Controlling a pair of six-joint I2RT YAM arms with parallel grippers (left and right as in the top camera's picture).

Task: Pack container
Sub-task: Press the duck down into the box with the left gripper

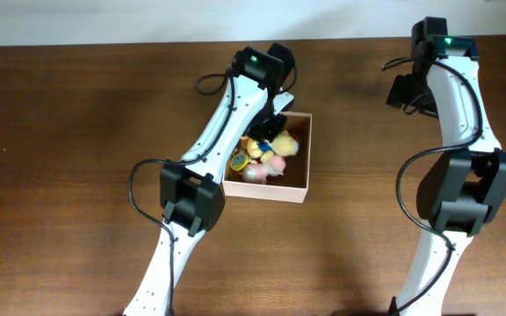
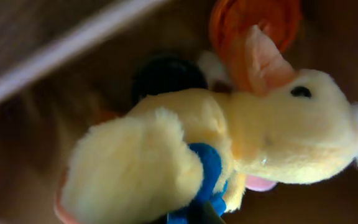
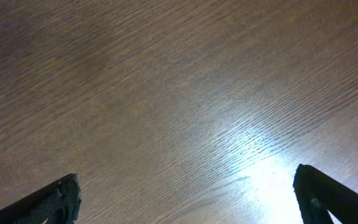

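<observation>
Packing looks nearly done — left fingers [image 2: 202,218], shut on a yellow plush toy [image 2: 166,149], hang over the container [image 1: 271,192], other toys [image 1: 257,167] beneath them; right fingers [image 3: 55,202] spread wide, empty.

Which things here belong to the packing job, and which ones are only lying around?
For the job: container, yellow plush toy, small toys inside the container.
Not for the job: right claw, open above the wooden table.
</observation>
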